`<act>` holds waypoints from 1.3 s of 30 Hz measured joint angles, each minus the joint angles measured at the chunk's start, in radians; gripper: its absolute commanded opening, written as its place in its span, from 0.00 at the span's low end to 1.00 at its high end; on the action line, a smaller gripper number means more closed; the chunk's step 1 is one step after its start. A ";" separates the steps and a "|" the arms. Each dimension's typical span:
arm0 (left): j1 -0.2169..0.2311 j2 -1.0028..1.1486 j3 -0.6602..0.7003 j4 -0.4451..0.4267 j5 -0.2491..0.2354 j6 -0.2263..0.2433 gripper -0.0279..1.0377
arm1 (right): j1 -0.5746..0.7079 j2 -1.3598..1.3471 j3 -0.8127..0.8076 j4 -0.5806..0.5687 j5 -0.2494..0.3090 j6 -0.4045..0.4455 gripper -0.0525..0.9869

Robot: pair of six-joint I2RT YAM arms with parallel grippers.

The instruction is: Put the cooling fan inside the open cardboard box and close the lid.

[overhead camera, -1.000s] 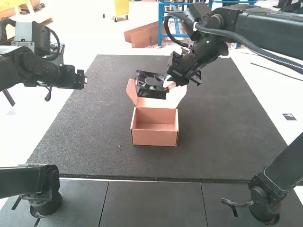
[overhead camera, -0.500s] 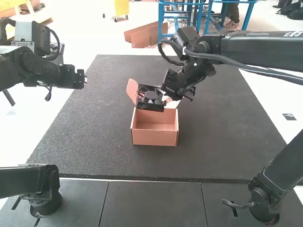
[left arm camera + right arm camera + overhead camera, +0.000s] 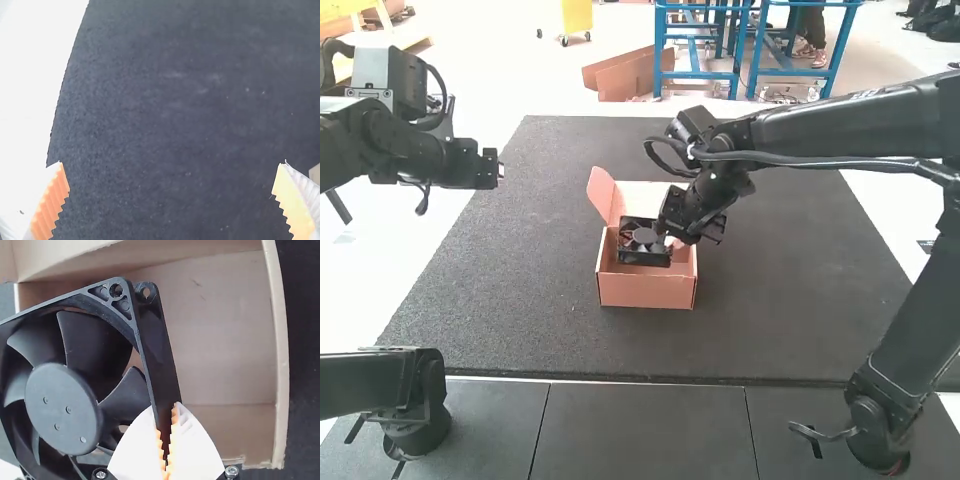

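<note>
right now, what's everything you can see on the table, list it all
cooling fan: 1, black, tilted, partly down inside the box, held by its frame
cardboard box: 1, tan, middle of the mat, lid flaps standing open at its far side
mat: 1, black, spread over the table
floor: 1, white, showing past the mat's left edge
left gripper: 1, white ribbed fingers with orange pads, open, above the mat's left edge, holding nothing
right gripper: 1, white ribbed fingers with orange pads, shut on the cooling fan's frame, over the box
</note>
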 measured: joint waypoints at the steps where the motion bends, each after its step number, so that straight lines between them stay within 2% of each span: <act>1: 0.000 -0.001 0.000 -0.002 0.000 -0.003 0.93 | 0.000 0.005 -0.005 0.008 0.002 0.000 0.03; 9: 0.000 -0.023 0.000 -0.014 0.000 -0.011 0.93 | 0.000 0.051 -0.051 0.075 0.023 -0.001 0.06; 13: 0.000 -0.028 0.000 -0.019 0.000 -0.011 0.93 | 0.000 0.059 -0.069 0.126 0.026 -0.021 0.24; 18: 0.000 -0.029 0.000 -0.018 0.001 -0.011 0.93 | -0.003 0.059 -0.043 0.141 0.016 -0.048 0.55; 28: 0.000 -0.026 0.000 -0.003 0.004 -0.011 0.93 | -0.043 0.055 0.192 0.077 -0.080 -0.139 0.92; 32: 0.000 -0.008 0.000 0.018 0.004 -0.011 0.93 | -0.067 0.016 0.267 0.047 -0.087 -0.262 0.92; 39: 0.000 0.077 0.000 0.060 0.005 -0.011 0.94 | -0.125 -0.111 0.230 0.014 -0.009 -0.479 0.92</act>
